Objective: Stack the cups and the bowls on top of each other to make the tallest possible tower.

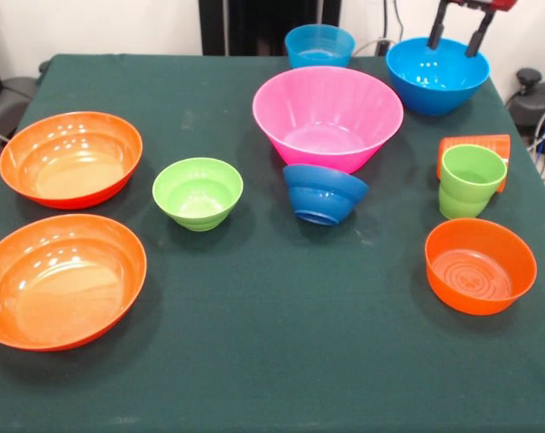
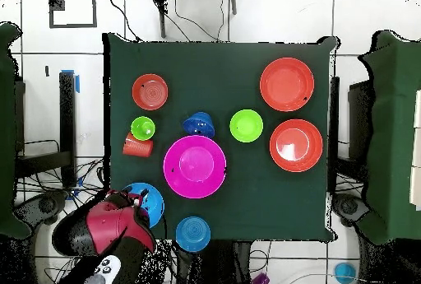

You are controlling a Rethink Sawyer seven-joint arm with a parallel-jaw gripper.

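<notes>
Overhead only: red arm

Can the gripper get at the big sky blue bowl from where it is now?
Probably yes. The gripper hangs directly over the big sky blue bowl, its two fingers spread apart above the open rim. The bowl is empty and nothing lies between them.
</notes>
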